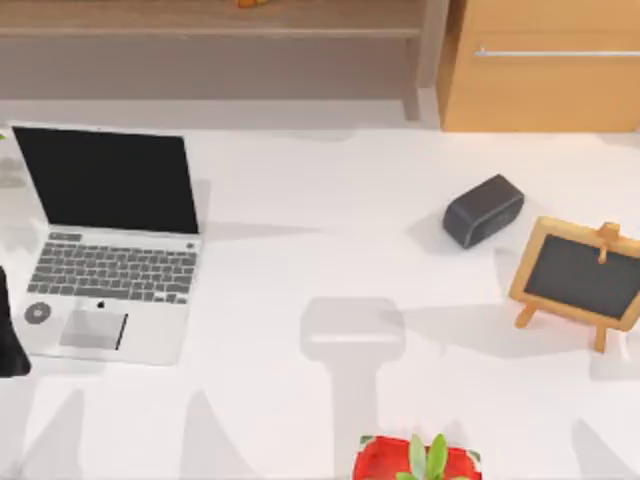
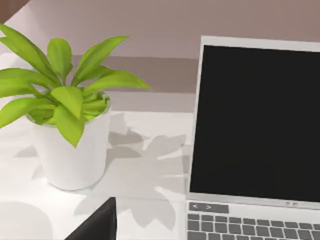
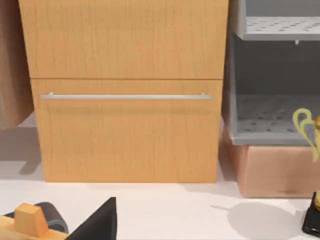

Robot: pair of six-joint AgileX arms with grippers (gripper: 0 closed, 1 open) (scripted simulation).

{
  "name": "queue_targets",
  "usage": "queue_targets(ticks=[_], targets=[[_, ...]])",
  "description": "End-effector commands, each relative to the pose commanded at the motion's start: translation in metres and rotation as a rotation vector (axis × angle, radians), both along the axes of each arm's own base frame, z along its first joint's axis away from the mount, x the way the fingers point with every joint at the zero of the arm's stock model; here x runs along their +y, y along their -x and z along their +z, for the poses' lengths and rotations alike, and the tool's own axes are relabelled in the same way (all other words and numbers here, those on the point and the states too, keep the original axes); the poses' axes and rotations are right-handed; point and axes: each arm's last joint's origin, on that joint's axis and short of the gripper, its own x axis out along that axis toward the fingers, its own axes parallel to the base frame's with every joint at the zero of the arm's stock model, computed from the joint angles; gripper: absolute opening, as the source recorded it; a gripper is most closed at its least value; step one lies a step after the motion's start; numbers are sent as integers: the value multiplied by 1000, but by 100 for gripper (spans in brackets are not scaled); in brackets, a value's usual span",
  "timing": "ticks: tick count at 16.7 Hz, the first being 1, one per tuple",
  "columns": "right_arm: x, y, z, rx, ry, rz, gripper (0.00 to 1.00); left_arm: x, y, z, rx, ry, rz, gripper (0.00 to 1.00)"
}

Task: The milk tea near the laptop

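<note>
The silver-grey laptop with a black screen, grey keys and a trackpad [image 1: 110,250] is placed open on the white table [image 1: 300,270], close to the table's left edge, and its screen stands upright toward the far side. A dark part of the left arm [image 1: 10,335] is seen just beside the laptop's front left corner. In the left wrist view a dark piece of the left gripper [image 2: 97,225] is seen low to the left of the laptop. Whether it is released or clenched cannot be told, and nothing is seen held by it. To the left of the laptop, near its screen, a leafy green plant in a white round pot [image 2: 67,130] is standing. A dark piece of the right gripper [image 3: 97,224] is seen facing the light wooden cabinet with a metal handle [image 3: 125,95], and its state cannot be told either. Well apart from the laptop, to its right, a dark grey rounded speaker [image 1: 484,210] and a small wood-framed chalkboard easel [image 1: 580,280] are found. Between the laptop and the speaker, a wide bare area of table is left. A red pot with green leaves [image 1: 418,460] is cut by the near edge.
</note>
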Motion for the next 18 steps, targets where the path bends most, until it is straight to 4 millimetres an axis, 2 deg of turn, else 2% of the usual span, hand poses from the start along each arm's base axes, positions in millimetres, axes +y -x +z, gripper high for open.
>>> queue_targets(ticks=[4,9,13,18], targets=[[0,0,0,0,0,0,100,21,-10,-4,35,54,-21,100],[0,0,0,0,0,0,100,56,-16,-15,55,108,-30,100],[0,0,0,0,0,0,100,88,-12,-28,42,122,-28,100],[0,0,0,0,0,0,100,125,4,-47,-1,85,-15,100]])
